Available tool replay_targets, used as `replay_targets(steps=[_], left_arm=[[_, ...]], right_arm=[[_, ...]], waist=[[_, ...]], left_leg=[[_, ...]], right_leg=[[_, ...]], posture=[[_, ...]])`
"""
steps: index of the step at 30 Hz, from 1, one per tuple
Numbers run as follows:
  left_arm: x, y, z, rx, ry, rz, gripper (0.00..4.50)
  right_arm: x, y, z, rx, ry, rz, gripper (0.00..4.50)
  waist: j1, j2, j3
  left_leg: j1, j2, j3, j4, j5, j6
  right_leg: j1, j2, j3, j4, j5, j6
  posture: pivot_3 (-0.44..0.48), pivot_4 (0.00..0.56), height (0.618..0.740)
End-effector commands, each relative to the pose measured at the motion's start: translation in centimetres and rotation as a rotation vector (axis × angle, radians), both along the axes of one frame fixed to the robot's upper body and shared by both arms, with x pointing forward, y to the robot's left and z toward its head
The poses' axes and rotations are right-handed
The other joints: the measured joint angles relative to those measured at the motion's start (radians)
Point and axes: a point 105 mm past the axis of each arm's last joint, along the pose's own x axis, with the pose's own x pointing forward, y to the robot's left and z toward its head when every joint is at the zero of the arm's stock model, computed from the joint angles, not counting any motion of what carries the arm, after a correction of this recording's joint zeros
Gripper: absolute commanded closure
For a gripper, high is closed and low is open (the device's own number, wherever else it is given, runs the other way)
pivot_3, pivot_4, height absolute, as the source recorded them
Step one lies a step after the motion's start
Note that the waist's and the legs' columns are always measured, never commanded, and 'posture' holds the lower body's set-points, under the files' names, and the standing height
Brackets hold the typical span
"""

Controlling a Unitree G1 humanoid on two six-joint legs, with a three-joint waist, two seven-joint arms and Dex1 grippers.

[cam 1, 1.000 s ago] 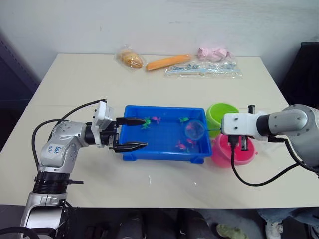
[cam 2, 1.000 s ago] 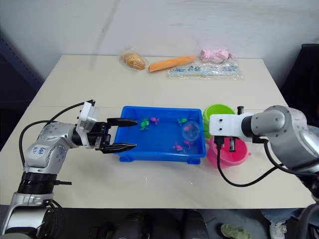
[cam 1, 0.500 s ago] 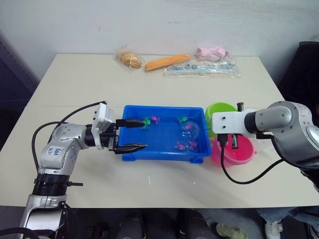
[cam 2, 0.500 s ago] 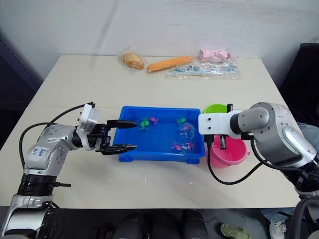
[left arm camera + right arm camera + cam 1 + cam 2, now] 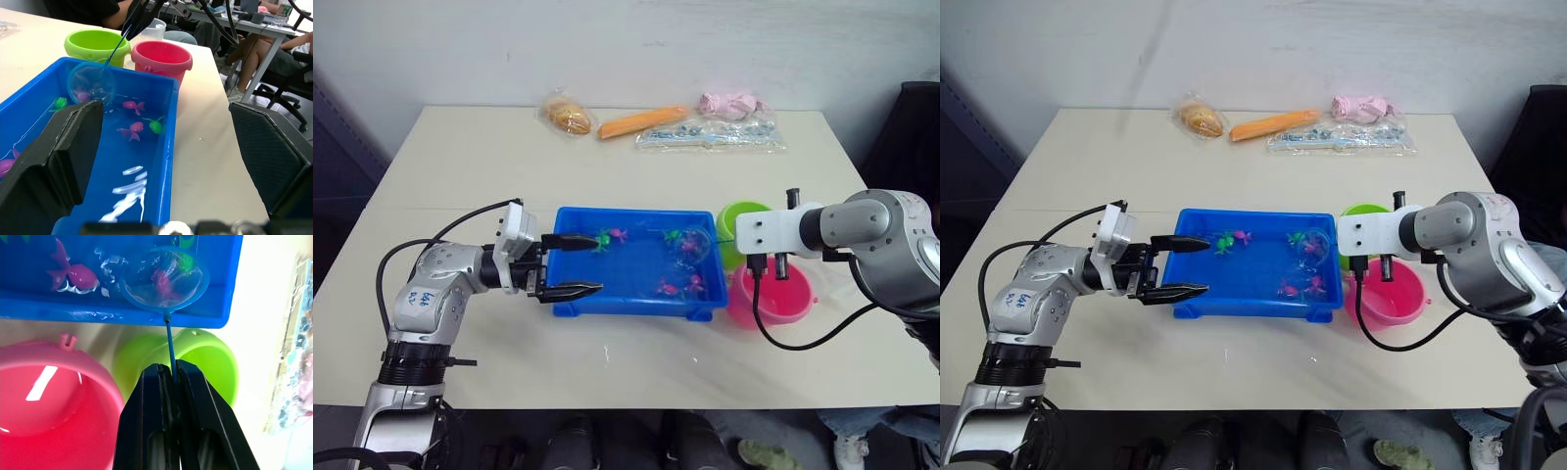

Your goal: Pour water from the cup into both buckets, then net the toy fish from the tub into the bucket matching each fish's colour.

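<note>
Black fingers of the left gripper stand spread at the blue tub's near-left rim, while the right gripper pinches the thin, whippy net handle, its light, flimsy hoop over a slippery pink fish.

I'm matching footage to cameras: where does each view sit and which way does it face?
Head stereo pair: looks forward and down over both arms at the blue tub.
Left wrist: looks between the open left gripper across the tub to the green bucket and pink bucket.
Right wrist: looks along the right gripper holding the net.
Shared: tub, buckets, net.
</note>
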Motion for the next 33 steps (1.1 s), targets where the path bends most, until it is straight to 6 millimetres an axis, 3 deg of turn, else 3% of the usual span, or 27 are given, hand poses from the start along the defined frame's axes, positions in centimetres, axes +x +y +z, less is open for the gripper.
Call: replay_targets(steps=[1,14,33], left_arm=[[-0.1,-0.2,0.9,-0.015,-0.042,-0.018,0.07],[0.0,-0.3,1.0,-0.009,-0.041,-0.027,0.07],[-0.2,-0.6,1.0,-0.013,-0.030,-0.037,0.07]], right_arm=[[0.5,-0.7,1.8,-0.064,-0.076,0.004,4.50],[-0.3,0.7,1.6,-0.201,-0.007,0.114,4.50],[-3.4,1.5,0.7,-0.251,0.190,0.148,4.50]], waist=[[0.002,0.000,0.000],[0.002,0.000,0.000],[0.002,0.000,0.000]], left_leg=[[0.000,0.000,0.000,0.000,0.000,0.000],[0.000,0.000,0.000,0.000,0.000,0.000],[0.000,0.000,0.000,0.000,0.000,0.000]], right_leg=[[0.000,0.000,0.000,0.000,0.000,0.000],[0.000,0.000,0.000,0.000,0.000,0.000],[0.000,0.000,-0.001,0.000,0.000,0.000]], posture=[[0.000,0.150,0.740],[0.000,0.150,0.740],[0.000,0.150,0.740]])
